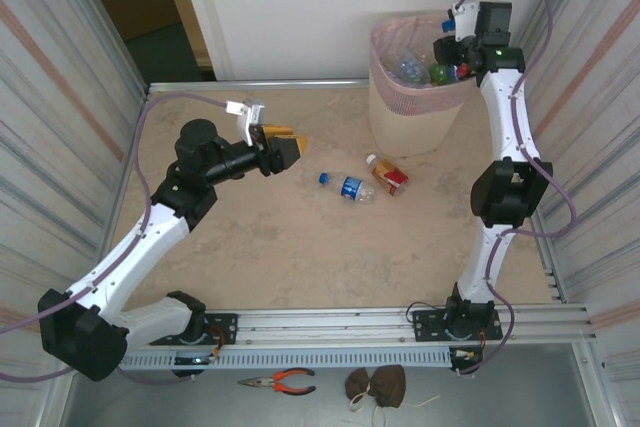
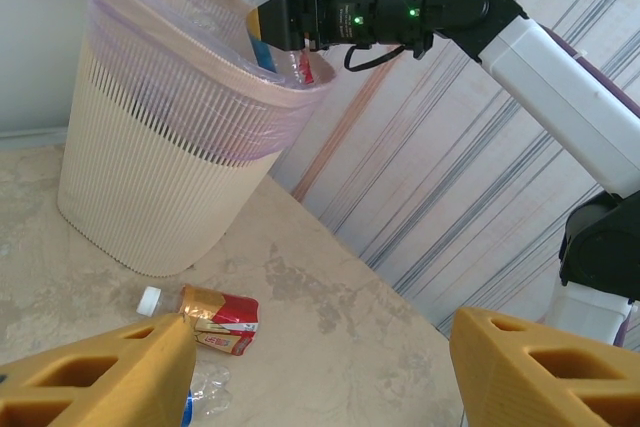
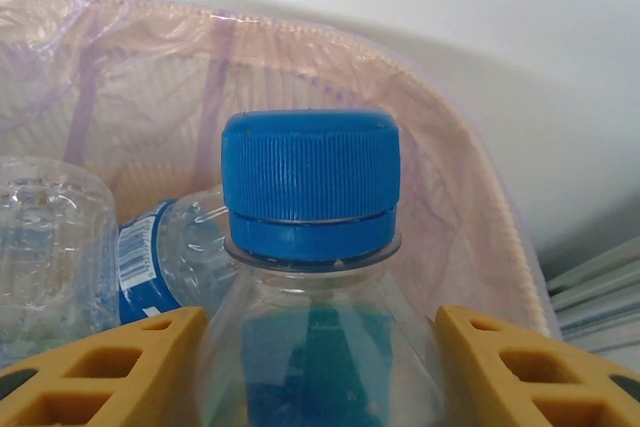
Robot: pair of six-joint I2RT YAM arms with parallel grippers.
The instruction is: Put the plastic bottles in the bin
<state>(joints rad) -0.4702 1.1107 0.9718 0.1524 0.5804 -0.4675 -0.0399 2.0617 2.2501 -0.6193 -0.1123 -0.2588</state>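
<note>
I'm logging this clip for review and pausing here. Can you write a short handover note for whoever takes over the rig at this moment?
Right gripper: shut on a blue-capped bottle, held over the mouth of the bin, not yet released.
Left gripper: open and empty, above the table, pointed towards the two loose bottles.
Done: several bottles lie in the bin.
Left to do: drop the held bottle, then collect the blue-label bottle and the orange-label bottle, which lie side by side on the table in front of the bin.
</note>
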